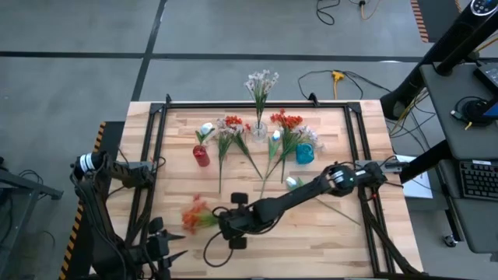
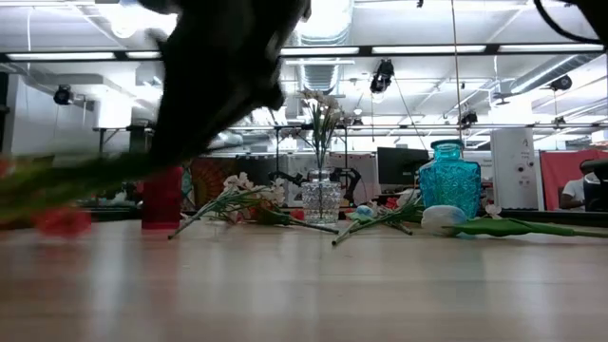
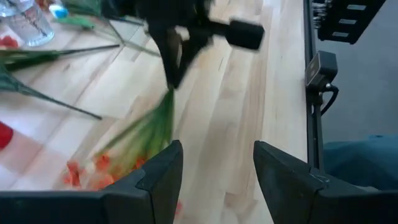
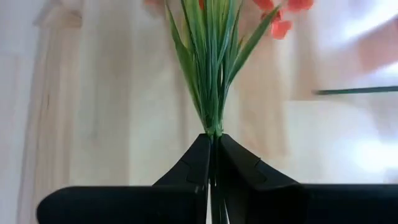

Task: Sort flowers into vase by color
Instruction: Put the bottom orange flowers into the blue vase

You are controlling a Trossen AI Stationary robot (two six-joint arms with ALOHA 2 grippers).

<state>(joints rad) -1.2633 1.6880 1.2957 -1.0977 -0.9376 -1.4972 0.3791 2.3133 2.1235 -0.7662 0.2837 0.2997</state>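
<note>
Desk (image 1: 327,233): red vase (image 1: 201,155) at 10 o'clock awaits orange blooms | Right arm reaches across toward 7 o'clock; right gripper (image 1: 226,224) pinches orange-red flower (image 1: 194,216) at its stalk base; lift clear, carry blooms up, lower stalk-first | Left gripper (image 1: 167,247) spread, idle at 7 o'clock.

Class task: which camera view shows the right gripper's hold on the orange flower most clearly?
The right wrist view: the right gripper is shut on the orange flower stem. The high view shows it small, the low view a blur, the left wrist view from afar.
</note>
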